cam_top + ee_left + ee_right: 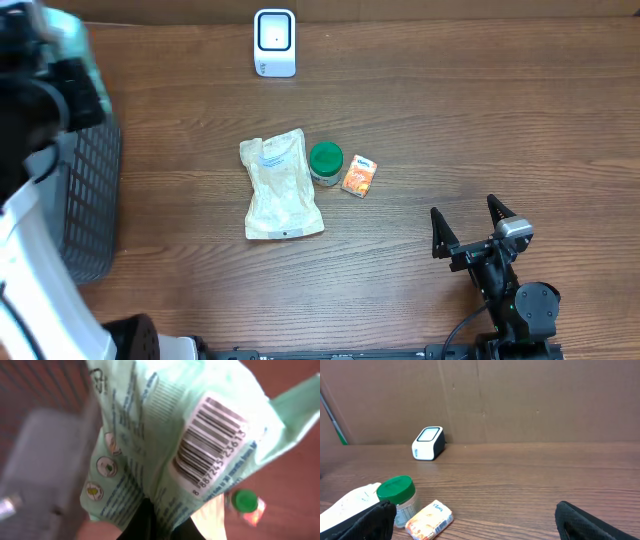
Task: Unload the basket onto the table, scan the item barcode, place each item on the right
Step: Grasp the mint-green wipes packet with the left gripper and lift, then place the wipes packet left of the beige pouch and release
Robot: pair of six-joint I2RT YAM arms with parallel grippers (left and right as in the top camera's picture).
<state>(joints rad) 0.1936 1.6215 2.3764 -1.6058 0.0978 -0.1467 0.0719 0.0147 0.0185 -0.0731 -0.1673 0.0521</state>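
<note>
While the left gripper (150, 524) has its fingers pressed shut on a pale green packet (150, 435), the packet's barcode (212, 442) faces the wrist camera, raised near the basket (92, 190) on the left. The right gripper (467, 225) stands spread wide, holding nothing, well apart from the scanner (274, 43).

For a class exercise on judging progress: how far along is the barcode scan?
Done: the left fingers hold a green packet, its barcode showing. In hand: the packet is up near the basket, far from the scanner. Left: bringing the barcode to the scanner. The right fingers are open, holding nothing.
</note>
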